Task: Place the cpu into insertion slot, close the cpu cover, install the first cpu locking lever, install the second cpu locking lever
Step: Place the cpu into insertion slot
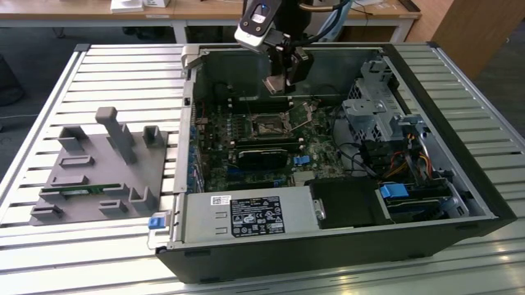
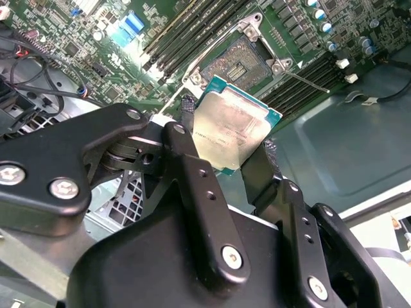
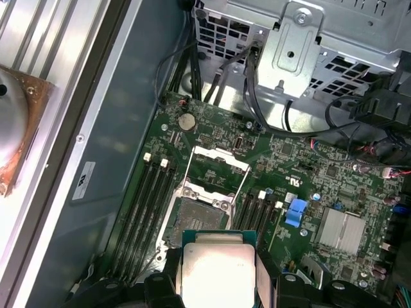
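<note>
My gripper (image 1: 283, 78) hangs inside the open computer case, above the board's far side, and is shut on the cpu (image 2: 231, 125). The chip's pale metal top faces the camera in both wrist views, with black fingers (image 2: 186, 154) pressing two opposite edges. In the first wrist view the cpu (image 3: 218, 269) is between the fingers, and the insertion slot (image 3: 196, 215) lies bare just beyond it, dark centre exposed. The cpu cover (image 3: 219, 162) stands flipped open at the slot's right side in the exterior view. Thin wire levers (image 3: 243, 186) stick up beside it. The slot (image 1: 267, 126) lies below and in front of the gripper.
Memory slots (image 3: 144, 199) flank the socket on both sides. A black block (image 1: 262, 157) sits nearer the case's front, with a power supply (image 1: 246, 215) in front of it. A metal drive cage (image 1: 377, 110) with cables fills the exterior view's right. A grey fixture (image 1: 98, 166) lies on the slatted table.
</note>
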Action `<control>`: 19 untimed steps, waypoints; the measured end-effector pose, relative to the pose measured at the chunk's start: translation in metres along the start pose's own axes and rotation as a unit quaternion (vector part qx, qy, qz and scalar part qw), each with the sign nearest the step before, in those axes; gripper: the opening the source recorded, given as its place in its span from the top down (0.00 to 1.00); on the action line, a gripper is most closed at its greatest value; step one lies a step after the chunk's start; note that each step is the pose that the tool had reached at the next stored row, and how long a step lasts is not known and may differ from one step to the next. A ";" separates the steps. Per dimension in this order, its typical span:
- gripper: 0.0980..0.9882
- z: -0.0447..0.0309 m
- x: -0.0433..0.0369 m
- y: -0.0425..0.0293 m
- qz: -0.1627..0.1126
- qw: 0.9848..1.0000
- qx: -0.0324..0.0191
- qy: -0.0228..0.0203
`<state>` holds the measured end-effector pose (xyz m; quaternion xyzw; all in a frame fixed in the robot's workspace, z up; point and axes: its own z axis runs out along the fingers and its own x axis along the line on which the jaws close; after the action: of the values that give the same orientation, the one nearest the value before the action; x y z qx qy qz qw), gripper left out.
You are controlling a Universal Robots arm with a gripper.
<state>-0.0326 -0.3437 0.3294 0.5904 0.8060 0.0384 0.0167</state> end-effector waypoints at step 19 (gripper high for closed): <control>0.50 0.0059 -0.0001 -0.0005 0.000 1.000 0.000 0.000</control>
<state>-0.0326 -0.3437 0.3235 0.5904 0.8060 0.0382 0.0165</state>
